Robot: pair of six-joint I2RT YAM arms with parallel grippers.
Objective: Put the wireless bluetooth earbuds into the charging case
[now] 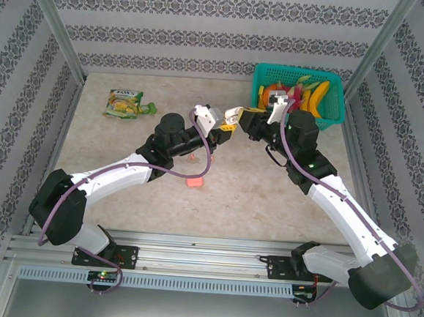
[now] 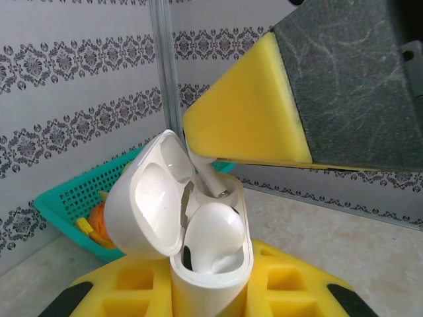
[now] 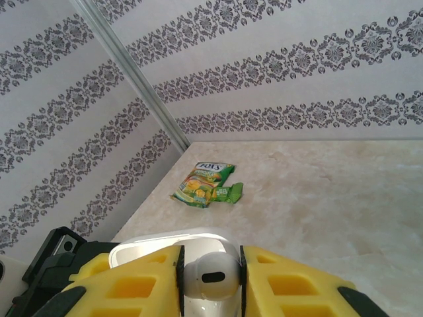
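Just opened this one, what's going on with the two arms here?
The left gripper holds an open white charging case upright in its jaws, with one white earbud already seated inside. The right gripper has its jaws closed on a second white earbud, held over the case with its stem at the mouth of the free slot, not yet seated. A small pink item lies on the table.

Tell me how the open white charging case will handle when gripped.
The white charging case looks glossy and rounded, so it may slip or twist in the left gripper. Its hinged lid stands open, so a knock could swing it. Its small plastic-looking shell is likely stiff and light.
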